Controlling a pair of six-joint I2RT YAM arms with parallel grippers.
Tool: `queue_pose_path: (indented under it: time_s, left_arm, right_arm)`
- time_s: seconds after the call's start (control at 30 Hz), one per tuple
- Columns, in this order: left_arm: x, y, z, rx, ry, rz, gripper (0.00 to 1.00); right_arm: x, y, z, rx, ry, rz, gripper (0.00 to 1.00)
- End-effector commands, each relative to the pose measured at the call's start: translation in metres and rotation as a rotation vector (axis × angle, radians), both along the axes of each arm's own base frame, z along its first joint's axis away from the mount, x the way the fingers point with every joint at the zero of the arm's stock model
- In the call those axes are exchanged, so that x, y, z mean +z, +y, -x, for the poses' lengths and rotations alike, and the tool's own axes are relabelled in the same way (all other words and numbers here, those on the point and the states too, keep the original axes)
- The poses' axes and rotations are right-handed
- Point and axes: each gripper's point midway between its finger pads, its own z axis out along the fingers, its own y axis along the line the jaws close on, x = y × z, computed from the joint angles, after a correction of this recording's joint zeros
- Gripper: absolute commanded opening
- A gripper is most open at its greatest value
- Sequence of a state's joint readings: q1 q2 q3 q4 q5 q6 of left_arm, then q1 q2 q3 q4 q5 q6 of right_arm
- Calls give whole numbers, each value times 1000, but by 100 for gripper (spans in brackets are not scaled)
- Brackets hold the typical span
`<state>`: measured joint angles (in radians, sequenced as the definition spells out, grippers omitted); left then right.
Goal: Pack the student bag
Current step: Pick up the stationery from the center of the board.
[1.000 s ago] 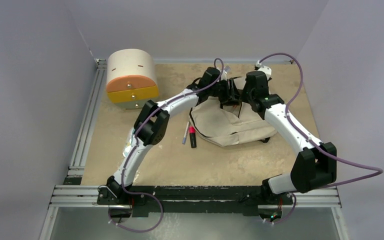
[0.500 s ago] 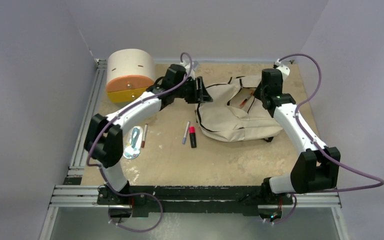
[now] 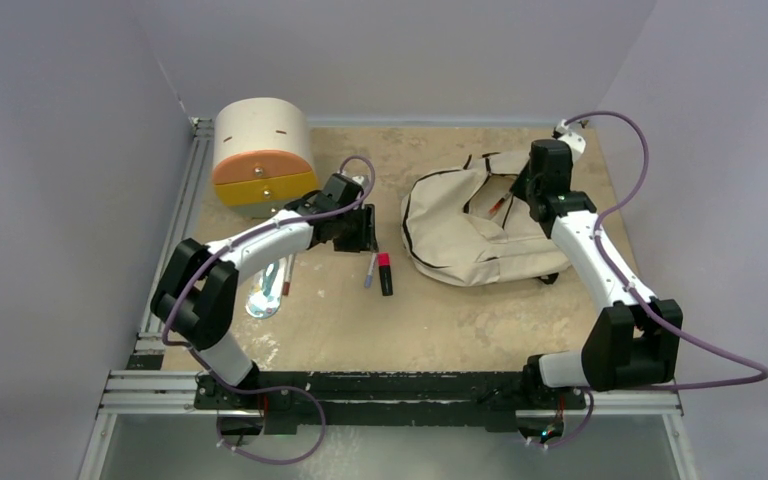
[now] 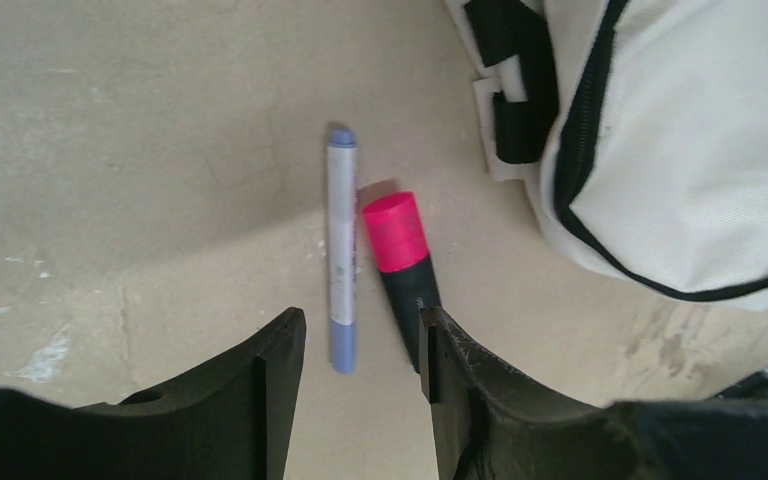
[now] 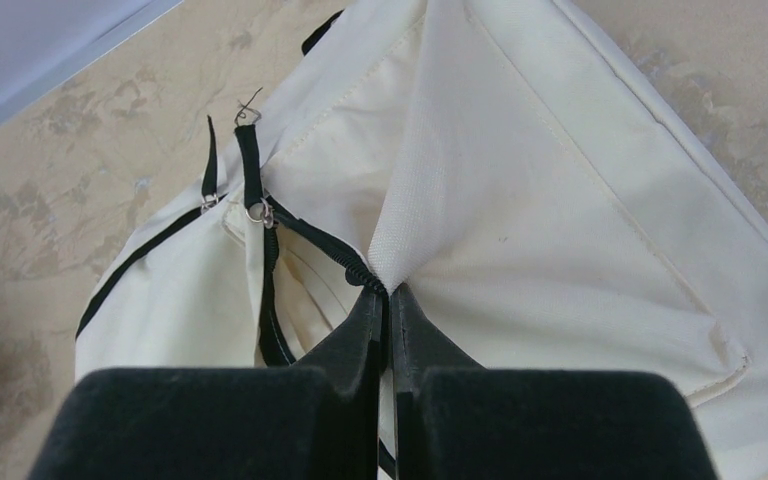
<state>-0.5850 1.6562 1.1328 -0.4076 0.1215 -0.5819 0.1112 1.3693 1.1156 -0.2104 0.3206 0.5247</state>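
Observation:
The beige student bag lies at the back right with its zipper mouth open. My right gripper is shut on the bag's fabric at the zipper edge and holds that edge up. My left gripper is open and empty, just above a white pen with blue ends and a black marker with a pink cap. Both lie side by side on the table left of the bag. The pen's near end lies between my fingertips. In the top view the pen and marker are partly visible.
A cream drawer box with orange and yellow fronts stands at the back left. A white patterned case and a reddish pen lie at the left under my left arm. Something red shows inside the bag's mouth.
My left arm has left the bag and swung left and nearer, coming down over the pen and marker. My right gripper has shifted slightly right, still holding the bag's edge.

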Motion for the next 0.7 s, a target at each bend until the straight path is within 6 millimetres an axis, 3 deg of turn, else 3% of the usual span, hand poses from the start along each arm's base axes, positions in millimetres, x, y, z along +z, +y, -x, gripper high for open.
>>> queue_pose_path:
  time_s: [0.0,0.3,0.67]
  left_arm:
    - [-3,7,-8,-16,-65,-102,44]
    - [-41,1,3,-72,-29,-258,44]
    - [-58,-4,-9,-116,-68,-411,41]
  right_arm:
    - [39,0,-13,-16,-155,-32,0]
    - [35,-2,-8,-20,-152,-24,0]
    - [30,-1,-7,-9,-144,-30,0]
